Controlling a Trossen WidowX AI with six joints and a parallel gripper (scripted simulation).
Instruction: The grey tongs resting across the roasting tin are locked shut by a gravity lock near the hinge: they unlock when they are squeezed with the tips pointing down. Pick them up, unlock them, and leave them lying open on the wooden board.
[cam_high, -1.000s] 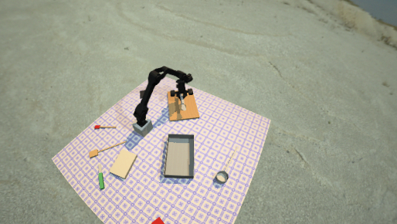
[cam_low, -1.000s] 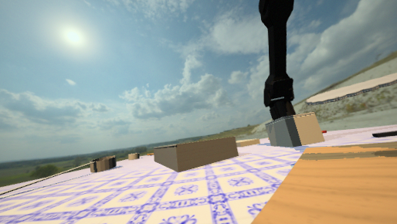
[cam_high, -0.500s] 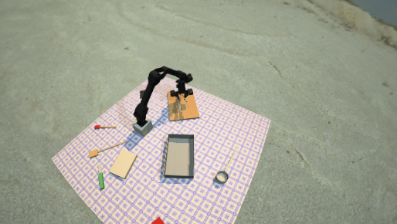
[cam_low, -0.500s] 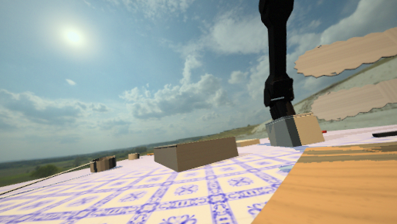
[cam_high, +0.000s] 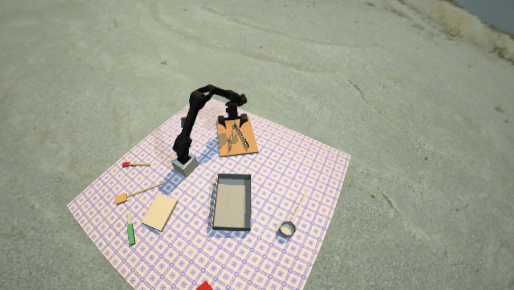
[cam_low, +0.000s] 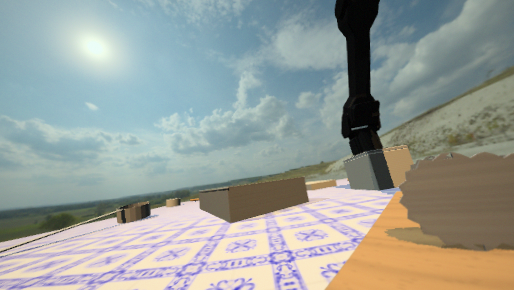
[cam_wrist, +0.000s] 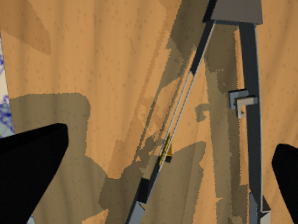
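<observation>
The grey tongs (cam_high: 243, 137) (cam_wrist: 253, 130) lie on the wooden board (cam_high: 223, 150) (cam_low: 377, 265) (cam_wrist: 115, 30) with their two arms spread apart in a V. Their hinge end is at the top of the wrist view, and a small hook-like piece sits on the right arm's inner side. A large scalloped end, apparently the tongs', fills the right of the exterior view. My gripper (cam_high: 234, 123) (cam_wrist: 171, 144) is open wide above the board, with one finger outside each arm and nothing held. The roasting tin (cam_high: 249, 202) (cam_low: 267, 198) holds no tongs. Whether the fingertips touch the board is unclear.
A beige block (cam_high: 160, 212), a green-handled tool (cam_high: 131, 234), a wooden spatula (cam_high: 121, 198) and a red-headed brush (cam_high: 126, 164) lie left of the tin. A round pan with a long handle (cam_high: 287, 230) is right of it. The arm's grey base (cam_high: 185, 166) (cam_low: 367, 172) stands between board and spatula.
</observation>
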